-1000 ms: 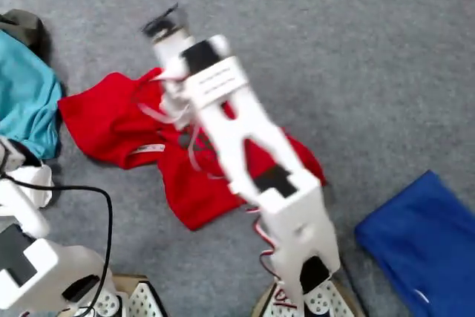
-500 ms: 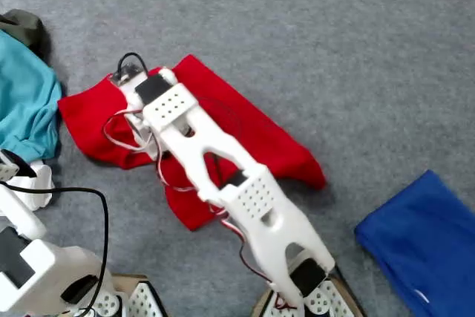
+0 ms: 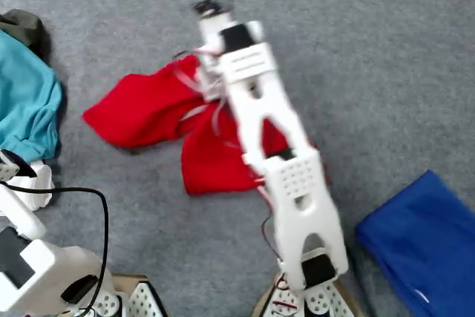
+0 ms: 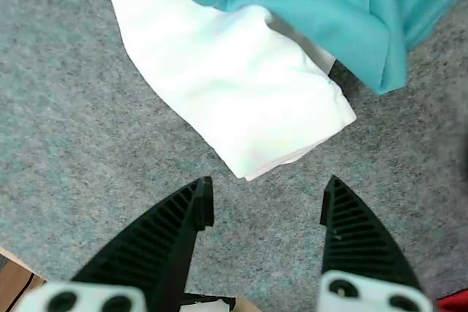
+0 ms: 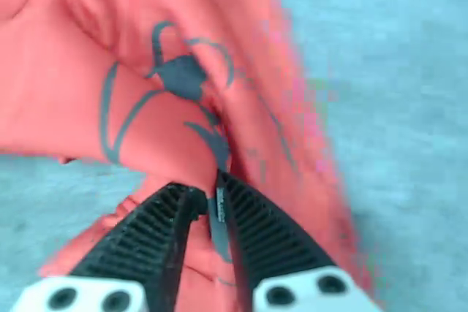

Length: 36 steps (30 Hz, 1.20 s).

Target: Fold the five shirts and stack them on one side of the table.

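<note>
A red shirt (image 3: 159, 113) lies bunched in the middle of the grey table, its dark print facing the right wrist camera. My right gripper (image 5: 210, 189) is shut on a fold of the red shirt (image 5: 110, 100); in the high view the right arm (image 3: 252, 102) stretches over it toward the far side. My left gripper (image 4: 267, 199) stands open above the felt, just short of a white shirt (image 4: 234, 85) that lies under a teal shirt (image 4: 314, 5). The teal shirt (image 3: 26, 98) sits at the left edge. A folded blue shirt (image 3: 423, 246) lies at the near right.
A dark olive garment (image 3: 22, 26) pokes out at the far left behind the teal shirt. The left arm's base (image 3: 44, 272) and a black cable (image 3: 104, 220) occupy the near left corner. Bare grey felt (image 3: 371, 57) spreads over the far right.
The right arm swung from the shirt's left side toward the far middle, dragging the red shirt's fabric with it; the shirt has bunched and shifted right. The left arm has stayed still.
</note>
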Motion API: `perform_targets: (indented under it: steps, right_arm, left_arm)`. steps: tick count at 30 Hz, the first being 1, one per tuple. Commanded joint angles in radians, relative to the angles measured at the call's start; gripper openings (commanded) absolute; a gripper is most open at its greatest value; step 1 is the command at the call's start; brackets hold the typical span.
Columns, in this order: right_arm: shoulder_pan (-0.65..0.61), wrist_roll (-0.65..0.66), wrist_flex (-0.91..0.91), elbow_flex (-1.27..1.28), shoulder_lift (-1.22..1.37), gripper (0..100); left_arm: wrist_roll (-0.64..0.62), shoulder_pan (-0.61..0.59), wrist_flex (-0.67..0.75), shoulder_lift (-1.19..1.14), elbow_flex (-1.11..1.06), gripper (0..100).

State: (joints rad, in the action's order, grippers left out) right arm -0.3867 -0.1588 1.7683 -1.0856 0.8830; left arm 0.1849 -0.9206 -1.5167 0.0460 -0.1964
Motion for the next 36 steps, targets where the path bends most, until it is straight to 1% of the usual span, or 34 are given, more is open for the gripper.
perform_targets:
  steps: [1, 5, 7, 13, 17, 20, 22, 24, 28, 30, 33, 36]
  right_arm:
    - [0.153, 0.028, 0.017, 0.048, -0.101, 0.5]
    - [0.314, 0.058, 0.017, 0.16, -0.117, 0.5]
    - [0.394, 0.094, 0.017, 0.213, -0.12, 0.5]
    - [0.625, 0.195, 0.017, 0.271, -0.125, 0.5]
    - [0.742, 0.258, 0.017, 0.274, -0.125, 0.6]
    - [0.803, 0.31, 0.014, 0.266, -0.128, 1.0]
    - [0.832, 0.347, 0.014, 0.266, -0.128, 4.6]
    - [0.851, 0.365, 0.015, 0.263, -0.136, 11.2]
    - [0.857, 0.373, 0.015, 0.26, -0.206, 23.1]
    - [0.849, 0.374, 0.015, 0.26, -0.265, 24.9]
    - [0.814, 0.371, 0.015, 0.262, -0.369, 25.0]
    - [0.72, 0.365, 0.018, 0.282, -0.487, 24.6]
  left_arm:
    - [0.04, 0.051, 0.012, 0.013, 0.003, 25]
    - [0.043, 0.118, 0.009, 0.013, 0.0, 25]
    - [0.041, 0.152, 0.009, 0.013, 0.0, 25]
    - [0.041, 0.247, 0.008, 0.013, -0.002, 25]
    - [0.04, 0.342, 0.006, 0.013, -0.002, 25]
    - [0.04, 0.431, 0.006, 0.013, -0.003, 25]
    - [0.038, 0.491, 0.006, 0.013, -0.014, 25]
    - [0.02, 0.54, 0.009, 0.013, -0.031, 25]
    - [-0.018, 0.583, 0.014, 0.013, -0.043, 25]
    - [-0.025, 0.585, 0.014, 0.013, -0.043, 25]
    - [-0.02, 0.575, 0.014, 0.013, -0.043, 25]
    - [-0.018, 0.563, 0.014, 0.013, -0.043, 25]
